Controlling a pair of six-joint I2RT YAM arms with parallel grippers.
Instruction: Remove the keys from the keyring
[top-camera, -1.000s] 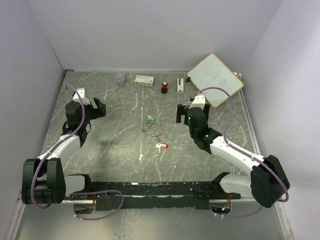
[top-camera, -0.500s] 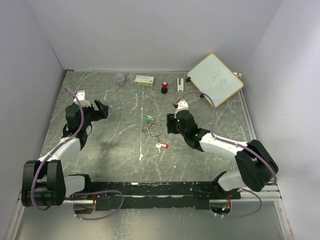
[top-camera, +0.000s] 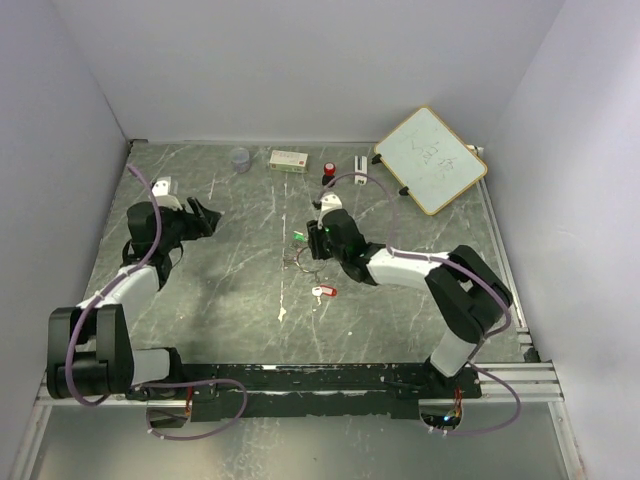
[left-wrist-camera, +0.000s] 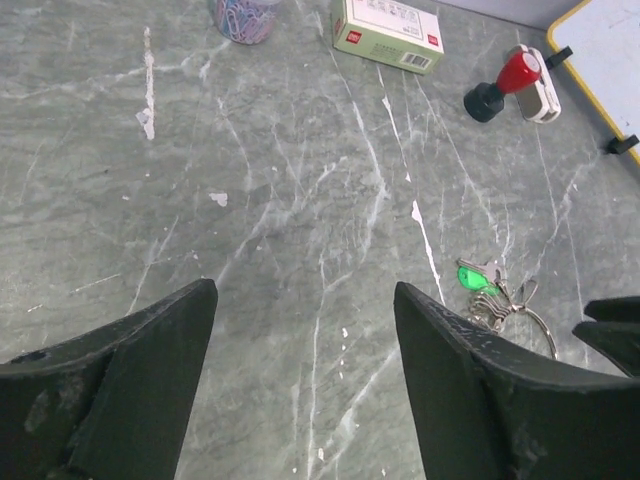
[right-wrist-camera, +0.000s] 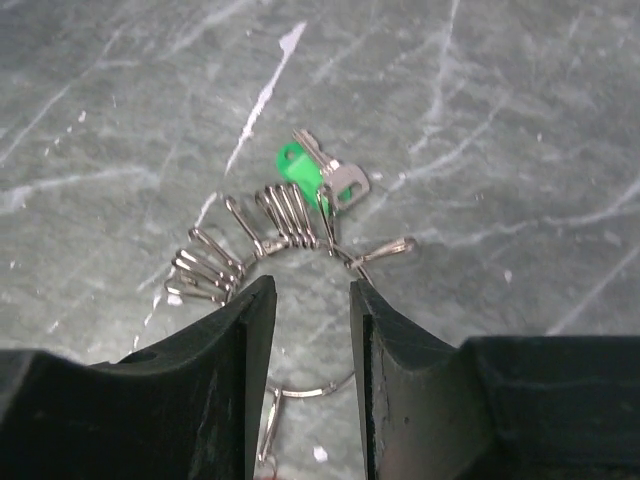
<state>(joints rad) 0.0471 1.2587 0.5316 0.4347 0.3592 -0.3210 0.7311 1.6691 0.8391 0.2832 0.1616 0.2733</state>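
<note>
Green key (right-wrist-camera: 300, 170) lies against the loops of the keyring (right-wrist-camera: 283, 215) at mid-table (top-camera: 420, 330). Red key (top-camera: 322, 292) lies clipped to the ring, on the side nearer the bases. Right gripper (right-wrist-camera: 312, 290) sits low over the keyring, jaws narrowly apart, wire crossing the gap, nothing clamped. Left gripper (left-wrist-camera: 305, 290) hovers well to the left, jaws wide apart, empty.

**A robot test cell in a lab**

Plain white walls (top-camera: 300, 60) box in a grey marble-patterned tabletop (top-camera: 230, 290) on three sides. A black rail (top-camera: 320, 380) at the near edge carries two robot arms, tipped by the left pincer (top-camera: 208, 218) and the right pincer (top-camera: 312, 242), and purple cables (top-camera: 75, 345) trail from them. Small props line the back: a whiteboard (top-camera: 430, 160), a little box (top-camera: 288, 159), a clear cup (top-camera: 240, 158) and a red-topped knob (top-camera: 329, 174).
</note>
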